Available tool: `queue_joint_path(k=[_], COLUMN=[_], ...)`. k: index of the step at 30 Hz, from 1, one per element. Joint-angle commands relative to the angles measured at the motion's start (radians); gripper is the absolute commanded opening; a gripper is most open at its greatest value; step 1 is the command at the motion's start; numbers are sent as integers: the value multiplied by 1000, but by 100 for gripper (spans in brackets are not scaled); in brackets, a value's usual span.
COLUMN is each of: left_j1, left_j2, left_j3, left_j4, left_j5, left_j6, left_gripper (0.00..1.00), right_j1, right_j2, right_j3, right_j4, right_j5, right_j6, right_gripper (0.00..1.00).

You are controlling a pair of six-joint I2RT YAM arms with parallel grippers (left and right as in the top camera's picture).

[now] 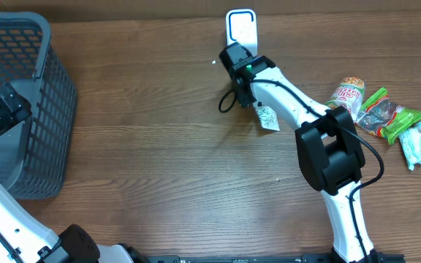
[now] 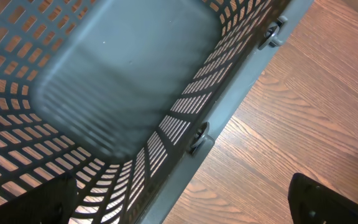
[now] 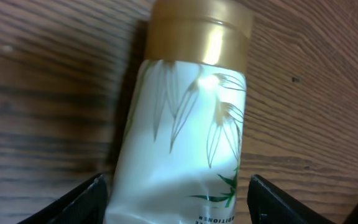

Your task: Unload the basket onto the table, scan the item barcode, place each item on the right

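White squeeze tube with a gold screw cap (image 3: 185, 143) lies on the brown wood-grain worktop (image 1: 159, 168). It is toward the middle of the far edge, with its cap pointing away from the right wrist camera, and a leaf pattern and some print run down its body. From overhead only a white printed end shows, under the right forearm. A large grey plastic mesh basket (image 1: 46, 109) fills the far left corner of the worktop. The left gripper (image 2: 185, 208) hangs over the basket with its two dark fingers spread wide and nothing between them. The white-and-black right arm (image 1: 327, 153) reaches from the near edge toward the far edge. The right gripper (image 3: 178, 202) straddles the tube's lower body, one dark finger (image 3: 89, 199) on each side. I cannot tell whether the fingers press on the tube or stand just clear of it. A white rounded-rectangle scanner with a pale blue rim (image 1: 240, 28) sits at the far edge, just beyond the right wrist. Along the right edge, well apart from the tube, lies a cluster of small goods. It holds a round red-and-cream snack cup (image 1: 348, 93), green-edged plastic packets (image 1: 387, 115) and a white-and-teal packet (image 1: 417, 145).
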Motion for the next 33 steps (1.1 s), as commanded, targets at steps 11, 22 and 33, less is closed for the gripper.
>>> queue_joint_path(k=[11, 22, 33], left_j1=[2, 2, 2], left_j2=[0, 0, 0], left_j3=[2, 2, 2], left_j4=[1, 1, 1], left_j5=[5, 5, 5], left_j6=[16, 16, 16], left_gripper=[100, 100, 100], right_j1=[-14, -43, -78], right_j2=[18, 20, 1], right_j3=[-68, -65, 228], right_j4=[31, -36, -304], right_j5=[14, -10, -926], right_j6=[-21, 35, -4], right_gripper=[80, 37, 31])
